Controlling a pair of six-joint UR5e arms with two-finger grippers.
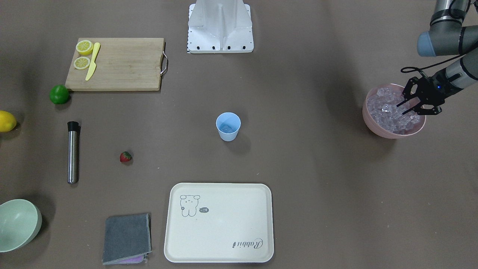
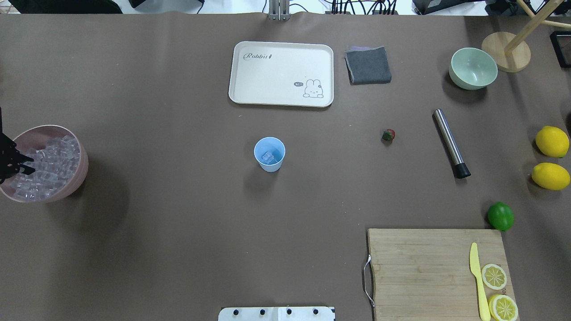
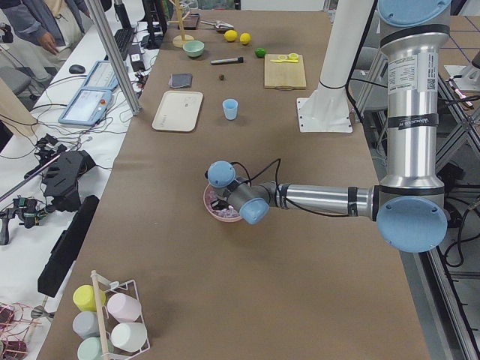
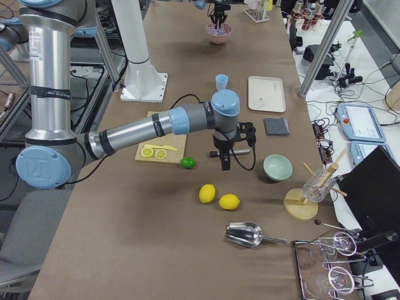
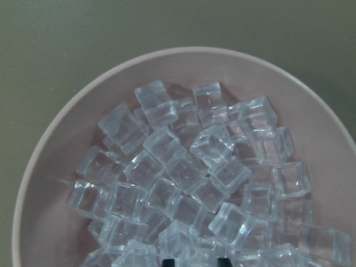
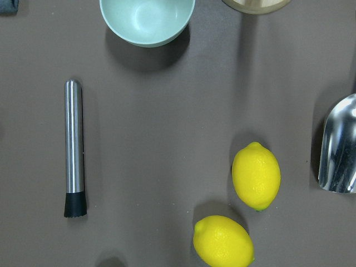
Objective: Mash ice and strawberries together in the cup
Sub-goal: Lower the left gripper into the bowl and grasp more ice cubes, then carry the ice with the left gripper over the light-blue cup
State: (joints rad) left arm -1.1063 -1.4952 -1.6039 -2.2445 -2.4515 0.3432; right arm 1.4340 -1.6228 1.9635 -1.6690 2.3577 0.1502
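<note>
The light-blue cup (image 1: 228, 127) (image 2: 269, 154) stands upright mid-table with one ice cube (image 2: 267, 157) in it. Many more cubes of ice (image 5: 189, 178) (image 1: 388, 112) fill a pink bowl (image 2: 73, 178) at the table's end on my left. My left gripper (image 1: 402, 109) (image 2: 20, 162) hangs over that bowl, its fingertips (image 5: 167, 261) down at the cubes and closed, most likely on ice. The strawberry (image 1: 126, 157) (image 2: 388, 134) lies alone on the table. My right gripper (image 4: 225, 159) hovers above the table near the lime; it is open.
A steel muddler (image 2: 450, 143) (image 6: 74, 147) lies beyond the strawberry. Around it are a pale green bowl (image 2: 473, 67), two lemons (image 2: 552, 141), a lime (image 2: 500, 216) and a cutting board (image 2: 424, 267) with lemon halves and a yellow knife. A cream tray (image 2: 281, 73) and grey cloth (image 2: 368, 65) lie opposite.
</note>
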